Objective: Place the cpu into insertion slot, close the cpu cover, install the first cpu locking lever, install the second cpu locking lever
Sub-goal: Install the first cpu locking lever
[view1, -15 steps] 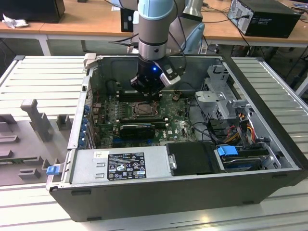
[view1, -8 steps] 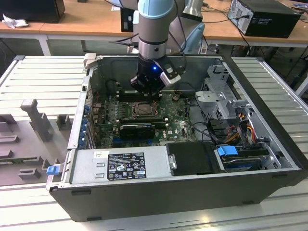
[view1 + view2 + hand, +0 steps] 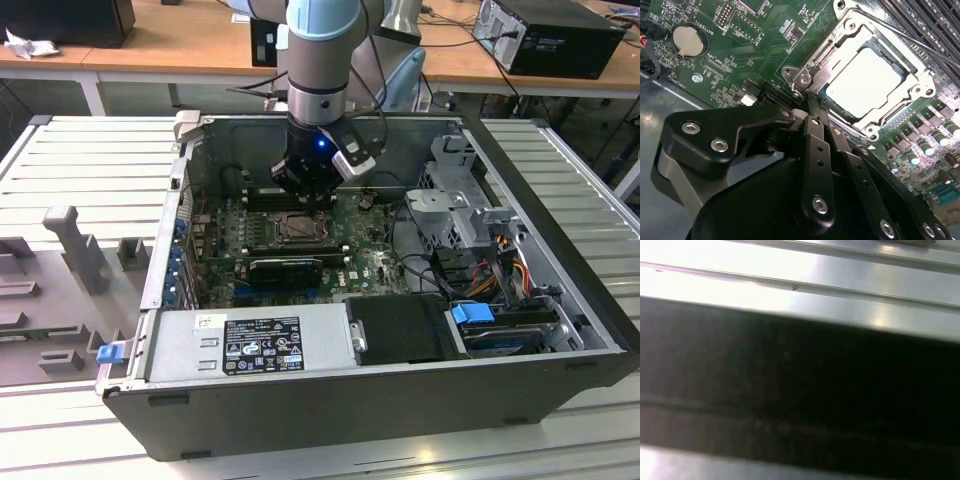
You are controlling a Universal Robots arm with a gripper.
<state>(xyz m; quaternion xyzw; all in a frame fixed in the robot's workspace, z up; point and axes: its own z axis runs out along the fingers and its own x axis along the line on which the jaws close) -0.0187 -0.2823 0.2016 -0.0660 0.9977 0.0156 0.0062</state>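
Observation:
The cpu (image 3: 865, 82) lies flat in the insertion slot (image 3: 874, 131), its pale top showing through the window of the cpu cover (image 3: 840, 44), which is down over it. My gripper (image 3: 810, 102) is shut, its black fingers (image 3: 816, 150) pressed together with the tips at the socket's corner by a hooked metal tab (image 3: 805, 77). A thin wire locking lever (image 3: 910, 37) runs along the socket's far side. In the exterior view the gripper (image 3: 305, 195) hangs just over the insertion slot (image 3: 298, 229) inside the open computer case.
Long black memory slots (image 3: 935, 25) flank the socket, and a coin battery (image 3: 687, 40) sits on the green board. The case holds a power supply (image 3: 250, 345), drive cage (image 3: 455, 205) and loose cables (image 3: 490, 270). The first wrist view faces ribbed metal (image 3: 840, 295).

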